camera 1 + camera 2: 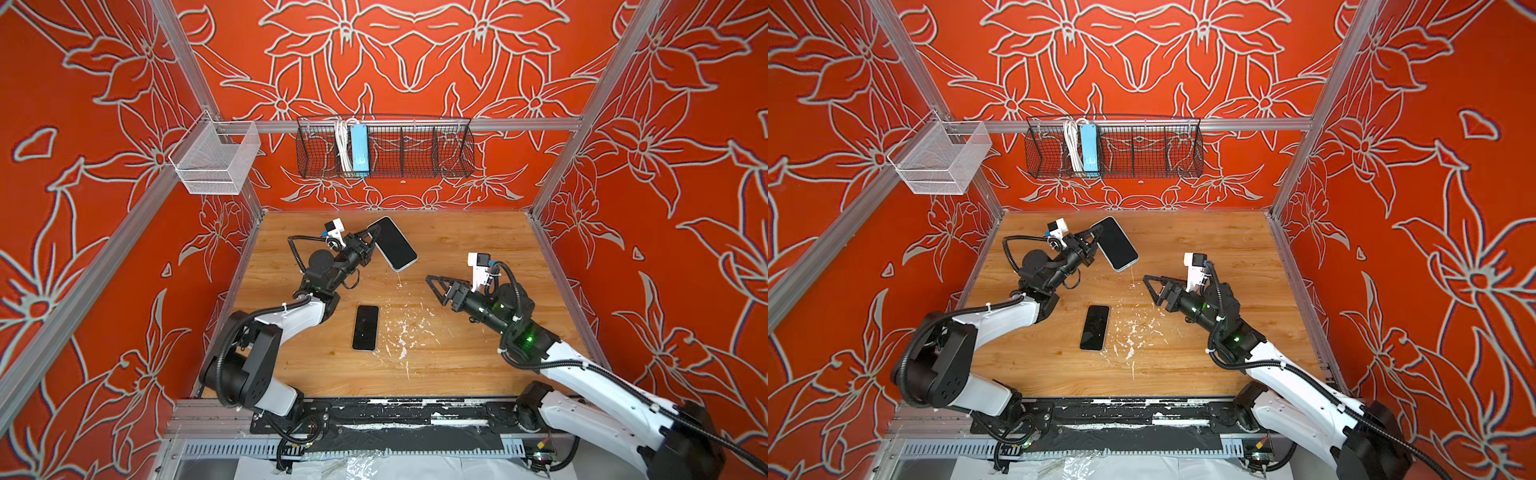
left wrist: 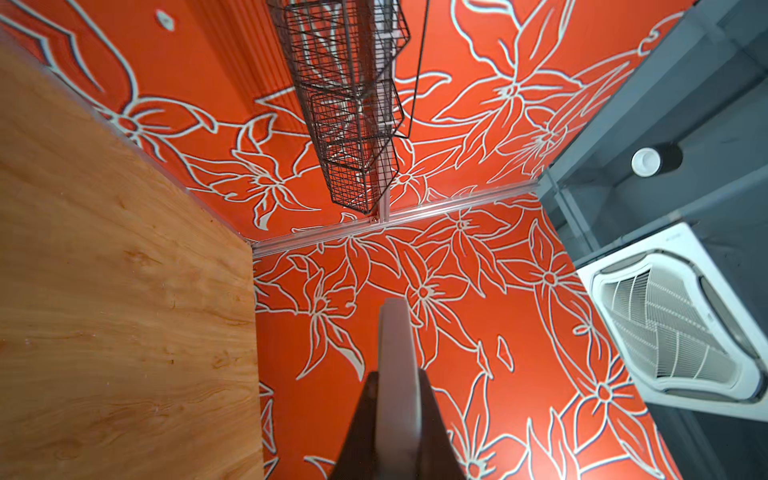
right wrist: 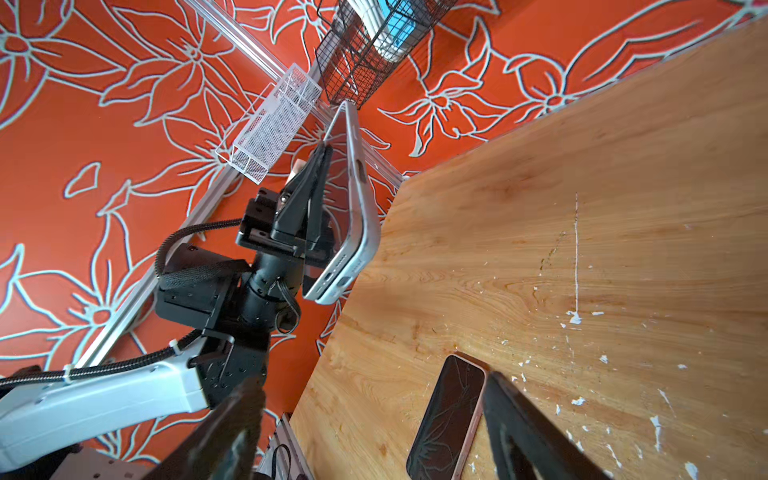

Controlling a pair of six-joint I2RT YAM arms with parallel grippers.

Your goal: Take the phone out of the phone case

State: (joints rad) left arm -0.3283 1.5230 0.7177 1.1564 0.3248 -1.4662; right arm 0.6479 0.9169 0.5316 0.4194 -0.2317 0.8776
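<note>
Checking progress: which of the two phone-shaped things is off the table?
The pale-rimmed one, clamped in the left claw near the back; the other one lies flat on the table.

Black wire basket (image 1: 415, 158) holds blue power strip (image 1: 359, 151), white cable (image 1: 341, 145). White mesh basket (image 1: 216, 166) on rail. Flecks (image 1: 403, 330) on table (image 1: 465, 249).

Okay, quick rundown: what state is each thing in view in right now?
other phone: flat on the table, screen up.
phone case: lifted off the table, tilted, with the phone still in it.
left tool: shut on the phone case's edge.
right tool: open, empty.
black wire basket: holds a blue power strip.
</note>
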